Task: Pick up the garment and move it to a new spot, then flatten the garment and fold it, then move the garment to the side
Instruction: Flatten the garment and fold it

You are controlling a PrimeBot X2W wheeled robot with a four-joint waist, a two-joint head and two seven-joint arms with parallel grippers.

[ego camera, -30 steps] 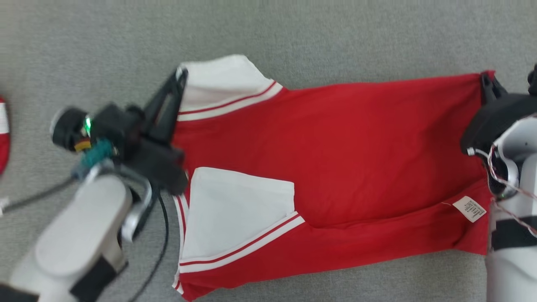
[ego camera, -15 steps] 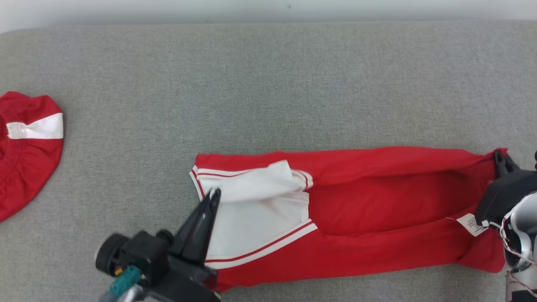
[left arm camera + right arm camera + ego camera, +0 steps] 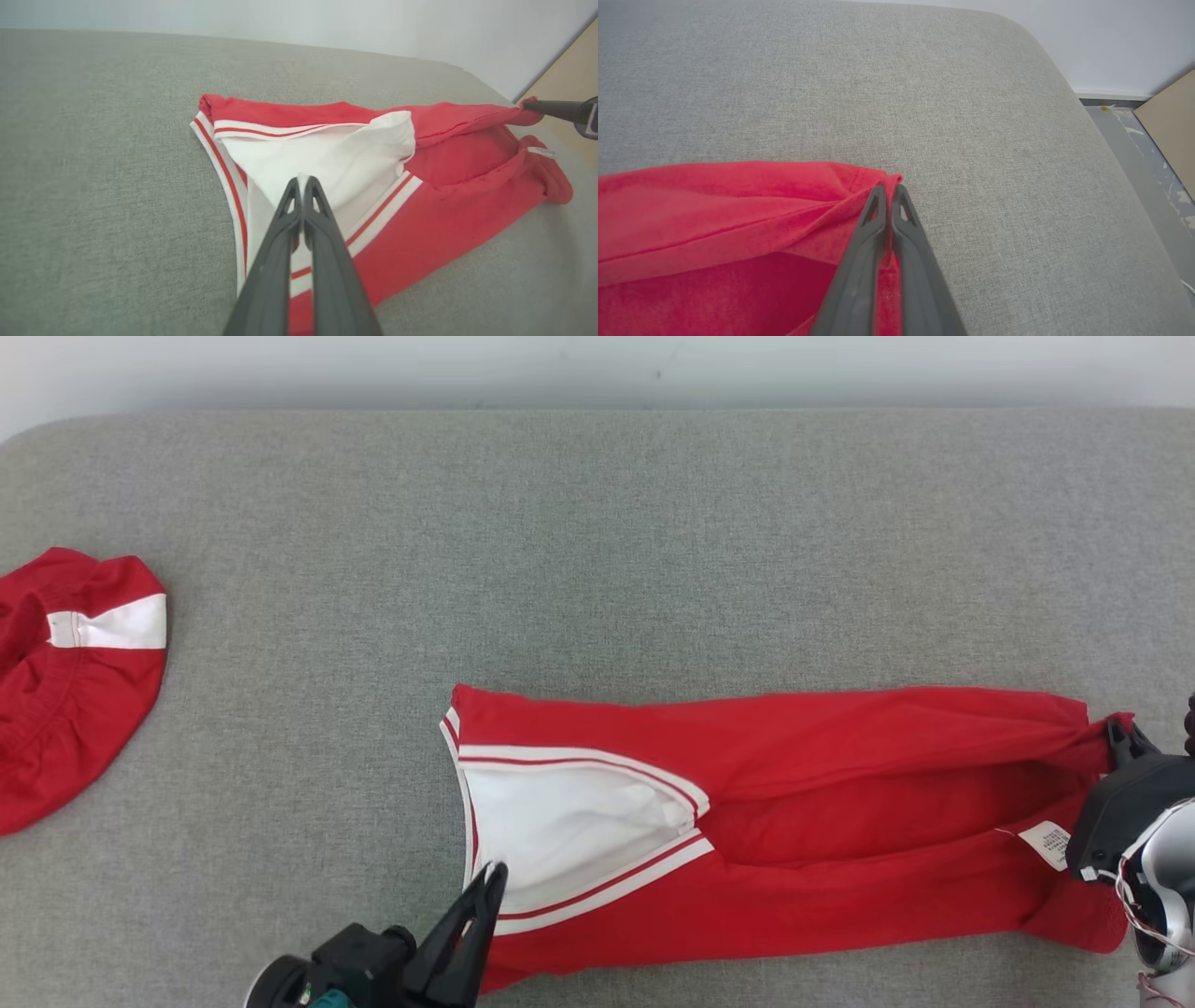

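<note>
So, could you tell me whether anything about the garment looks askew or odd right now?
Yes: the red garment lies bunched in a narrow, creased band rather than flat, its far edge folded over the middle. A care label shows on the outside near the right gripper, so it may be inside out.

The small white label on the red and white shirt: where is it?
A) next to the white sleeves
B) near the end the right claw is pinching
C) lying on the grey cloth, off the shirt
B: the small white label sits on the red and white fabric garment, close beside the right claw that pinches that end.
</note>
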